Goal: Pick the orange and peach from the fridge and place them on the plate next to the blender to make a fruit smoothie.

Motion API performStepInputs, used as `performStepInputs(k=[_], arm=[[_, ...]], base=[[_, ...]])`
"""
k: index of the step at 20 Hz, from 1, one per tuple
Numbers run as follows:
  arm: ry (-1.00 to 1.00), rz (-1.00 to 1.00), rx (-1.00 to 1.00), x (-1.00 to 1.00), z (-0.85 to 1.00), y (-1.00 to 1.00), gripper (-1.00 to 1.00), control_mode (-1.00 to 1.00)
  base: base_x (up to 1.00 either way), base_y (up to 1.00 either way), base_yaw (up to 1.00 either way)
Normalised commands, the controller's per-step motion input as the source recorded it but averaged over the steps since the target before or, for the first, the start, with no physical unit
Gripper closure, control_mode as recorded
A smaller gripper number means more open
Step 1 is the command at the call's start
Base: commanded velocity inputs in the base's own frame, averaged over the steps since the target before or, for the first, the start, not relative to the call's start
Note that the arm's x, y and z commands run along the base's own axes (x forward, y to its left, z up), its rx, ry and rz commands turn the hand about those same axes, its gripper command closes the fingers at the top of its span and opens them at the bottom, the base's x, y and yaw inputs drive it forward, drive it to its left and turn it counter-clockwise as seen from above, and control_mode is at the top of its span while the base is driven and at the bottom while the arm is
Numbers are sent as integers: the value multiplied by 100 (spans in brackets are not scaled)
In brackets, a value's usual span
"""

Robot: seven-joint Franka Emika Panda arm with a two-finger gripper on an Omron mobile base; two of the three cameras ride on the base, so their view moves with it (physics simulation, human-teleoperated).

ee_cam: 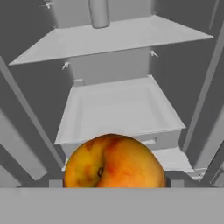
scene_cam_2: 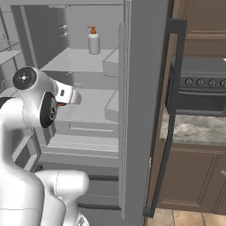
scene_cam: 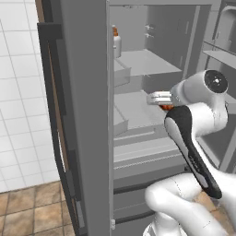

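The peach (ee_cam: 114, 162), orange with a red blush, sits large at the bottom of the hand view between the two dark finger tips of my gripper (ee_cam: 114, 183), which is shut on it. From the base, the gripper (scene_cam: 159, 98) (scene_cam_2: 70, 95) is held level in front of the open fridge (scene_cam: 87, 92) (scene_cam_2: 141, 88), outside its shelves. A sliver of the peach (scene_cam: 166, 107) (scene_cam_2: 62, 104) shows under the hand. The orange, the plate and the blender are out of view.
A white pump bottle (scene_cam: 116, 44) (scene_cam_2: 93, 40) stands on the upper shelf (ee_cam: 118, 39). A grey drawer (ee_cam: 118, 109) lies ahead of the hand. The fridge's dark-edged doors (scene_cam: 53, 92) (scene_cam_2: 170, 110) stand open on both sides. A stove (scene_cam_2: 198, 84) and stone counter (scene_cam_2: 194, 128) are to the right.
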Motion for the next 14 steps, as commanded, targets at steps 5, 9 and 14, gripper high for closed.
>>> performStepInputs(k=[5, 9, 14], arm=[[28, 0, -5, 1, -10, 9, 100, -100], [1, 0, -1, -1, -59, 0, 100, -100], [0, 0, 0, 0, -8, 0, 100, -100]], base=[[0, 0, 0], [0, 0, 0], [0, 0, 0]])
